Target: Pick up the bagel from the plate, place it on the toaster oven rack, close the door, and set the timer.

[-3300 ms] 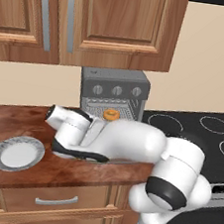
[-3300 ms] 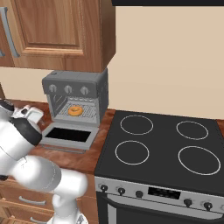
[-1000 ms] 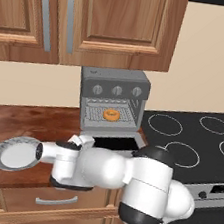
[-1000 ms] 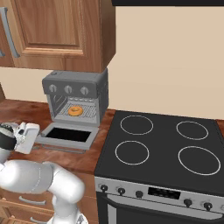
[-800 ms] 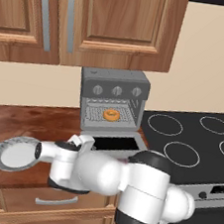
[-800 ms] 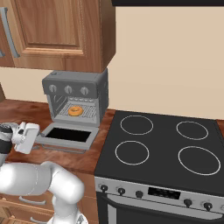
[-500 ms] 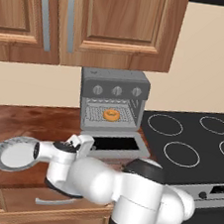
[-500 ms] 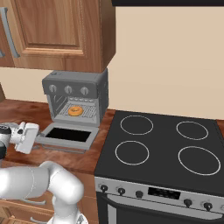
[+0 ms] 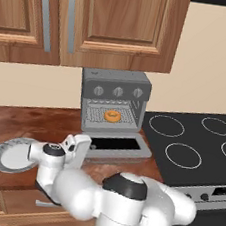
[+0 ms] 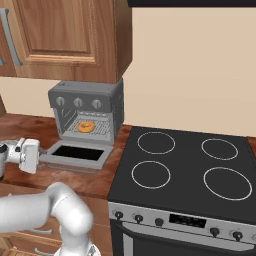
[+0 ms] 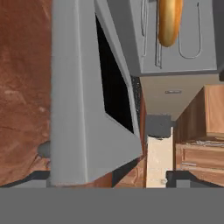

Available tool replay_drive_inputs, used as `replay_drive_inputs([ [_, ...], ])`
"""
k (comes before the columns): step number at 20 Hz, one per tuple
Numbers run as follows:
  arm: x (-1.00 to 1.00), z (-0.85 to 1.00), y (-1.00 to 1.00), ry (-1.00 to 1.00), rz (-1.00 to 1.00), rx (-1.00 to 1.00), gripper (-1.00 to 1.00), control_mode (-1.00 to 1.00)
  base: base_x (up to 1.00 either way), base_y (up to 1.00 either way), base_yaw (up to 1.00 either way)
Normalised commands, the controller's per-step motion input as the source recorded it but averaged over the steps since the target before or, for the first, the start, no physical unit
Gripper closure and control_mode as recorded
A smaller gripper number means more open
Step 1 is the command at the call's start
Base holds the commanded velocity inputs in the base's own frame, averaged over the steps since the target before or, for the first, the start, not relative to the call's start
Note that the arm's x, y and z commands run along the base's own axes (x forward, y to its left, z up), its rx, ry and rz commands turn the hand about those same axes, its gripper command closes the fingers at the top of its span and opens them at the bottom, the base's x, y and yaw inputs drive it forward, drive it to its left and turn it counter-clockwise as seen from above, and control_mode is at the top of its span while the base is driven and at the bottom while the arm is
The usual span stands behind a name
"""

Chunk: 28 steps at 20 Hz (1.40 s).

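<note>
Bagel (image 9: pixel 112 116) lies on the toaster oven rack (image 9: pixel 97 115), door (image 9: pixel 116 146) open.

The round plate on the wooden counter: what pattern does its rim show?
The round flat plate has a grey speckled rim around a white centre, clearest in the left base view.

The white arm folds low in front of the base, elbow bulging forward, its wrist reaching out to the left. The tool (image 9: pixel 80 148) is turned on its side, and its jaws seem spread wide with nothing between them, though the fingertips (image 11: pixel 37 176) barely show.
</note>
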Motion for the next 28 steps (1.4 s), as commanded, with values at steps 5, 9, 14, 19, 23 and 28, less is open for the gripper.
replay_drive_inputs([
  [5, 0.75, 0.38, -0.18, -0.07, 0.07, 0.0, -1.0, -1.0, 0.0, 0.0, 0.0],
  [9, 0.8, 0.46, -0.25, -0.03, 0.11, 0.0, -1.0, -1.0, 0.0, 0.0, 0.0],
  [14, 0.86, 0.32, -0.41, 0.0, 0.2, 0.0, -1.0, -1.0, 0.0, 0.0, 0.0],
  [19, 0.85, 0.1, -0.48, 0.0, 0.32, 0.0, -1.0, -1.0, 0.0, 0.0, 0.0],
  [23, 0.73, 0.0, -0.42, 0.01, 0.54, 0.01, -1.0, -1.0, 0.0, 0.0, 0.0],
  [28, 0.62, 0.0, -0.42, 0.02, 0.68, 0.01, -1.0, -1.0, 0.0, 0.0, 0.0],
])
